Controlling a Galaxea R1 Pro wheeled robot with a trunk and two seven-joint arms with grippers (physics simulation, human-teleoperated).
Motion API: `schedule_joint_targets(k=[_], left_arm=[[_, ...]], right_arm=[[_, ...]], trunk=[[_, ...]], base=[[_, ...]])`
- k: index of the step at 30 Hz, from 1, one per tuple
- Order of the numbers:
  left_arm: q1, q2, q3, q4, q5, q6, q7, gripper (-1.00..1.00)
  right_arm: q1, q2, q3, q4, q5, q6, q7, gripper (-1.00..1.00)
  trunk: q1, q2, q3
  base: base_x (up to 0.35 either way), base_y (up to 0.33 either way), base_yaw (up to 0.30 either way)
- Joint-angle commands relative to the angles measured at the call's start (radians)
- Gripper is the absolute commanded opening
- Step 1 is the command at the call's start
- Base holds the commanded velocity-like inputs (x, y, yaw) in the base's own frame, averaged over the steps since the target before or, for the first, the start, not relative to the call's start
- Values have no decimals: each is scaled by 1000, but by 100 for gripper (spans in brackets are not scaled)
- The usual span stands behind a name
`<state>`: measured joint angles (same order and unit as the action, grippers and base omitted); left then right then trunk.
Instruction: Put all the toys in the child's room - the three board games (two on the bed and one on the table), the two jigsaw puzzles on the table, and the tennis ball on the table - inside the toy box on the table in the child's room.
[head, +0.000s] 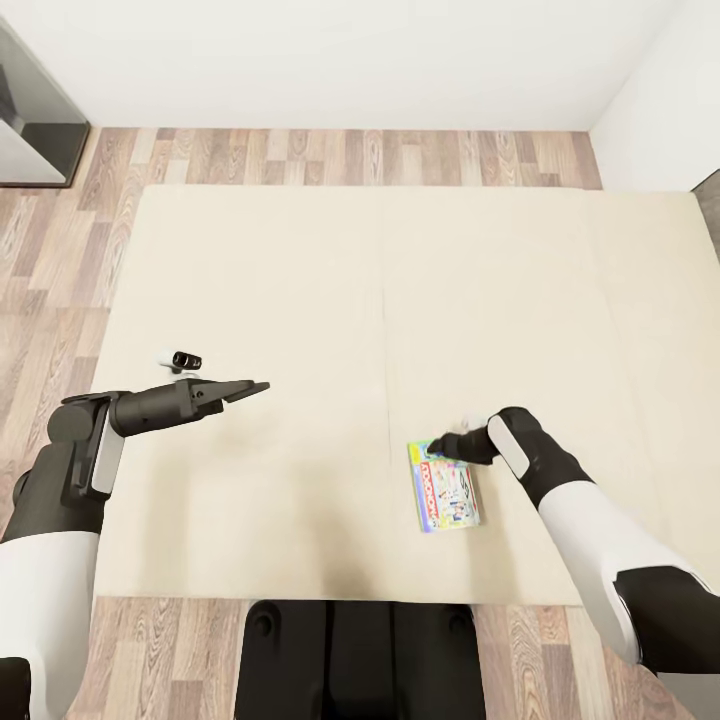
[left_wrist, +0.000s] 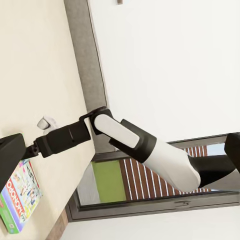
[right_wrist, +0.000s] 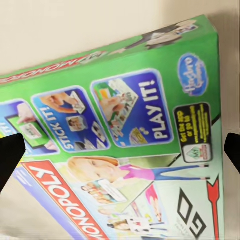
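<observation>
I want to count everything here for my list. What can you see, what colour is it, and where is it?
Board game: one, green with bright print, flat on the bed near its front edge, under the right tool.
Bed: one, cream, middle of the room.
Floor: light wood planks, around the bed.
Wall: white, behind the bed.
Left tool: black, above the bed's left half, holding nothing.
Right tool: black, open, at the board game's far edge.
</observation>
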<state>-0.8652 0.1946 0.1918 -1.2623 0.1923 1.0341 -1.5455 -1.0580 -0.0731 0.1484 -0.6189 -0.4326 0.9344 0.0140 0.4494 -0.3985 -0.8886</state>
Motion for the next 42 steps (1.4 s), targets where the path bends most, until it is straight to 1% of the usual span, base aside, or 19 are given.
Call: schedule_joint_targets(k=[1,7,15,23,26,30,33,39,42], left_arm=[[-1,0,0,0,-1,11,-4,100],[0,0,0,0,0,11,-4,100],[0,0,0,0,0,11,-4,100],[-1,0,0,0,-1,11,-4,100],[-1,0,0,0,-1,11,-4,100],[-1,0,0,0,-1,11,-4,100],[-1,0,-1,0,-1,11,-4,100],[-1,0,0,0,-1,11,-4,100],[-1,0,0,0,-1,11,-4,100]], right_arm=[[0,-1,5,4,1,2,1,100],[0,-1,5,32,1,-4,2,100],[0,-1,5,45,2,-7,1,100],[0,8,6,67,4,-12,1,100],[0,16,5,73,3,-14,2,100],[0,37,5,76,4,-15,2,100],[0,46,5,82,3,-15,3,100],[0,54,5,88,0,-14,4,100],[0,65,4,90,-2,-11,5,100]], trunk=[[1,-2,-1],[1,-2,-1],[1,-2,0],[1,-2,0],[1,-2,0],[1,-2,0],[1,-2,0],[1,-2,0],[1,-2,0]], base=[[0,0,0],[0,0,0],[0,0,0],[0,0,0],[0,0,0],[0,0,0],[0,0,0],[0,0,0],[0,0,0]])
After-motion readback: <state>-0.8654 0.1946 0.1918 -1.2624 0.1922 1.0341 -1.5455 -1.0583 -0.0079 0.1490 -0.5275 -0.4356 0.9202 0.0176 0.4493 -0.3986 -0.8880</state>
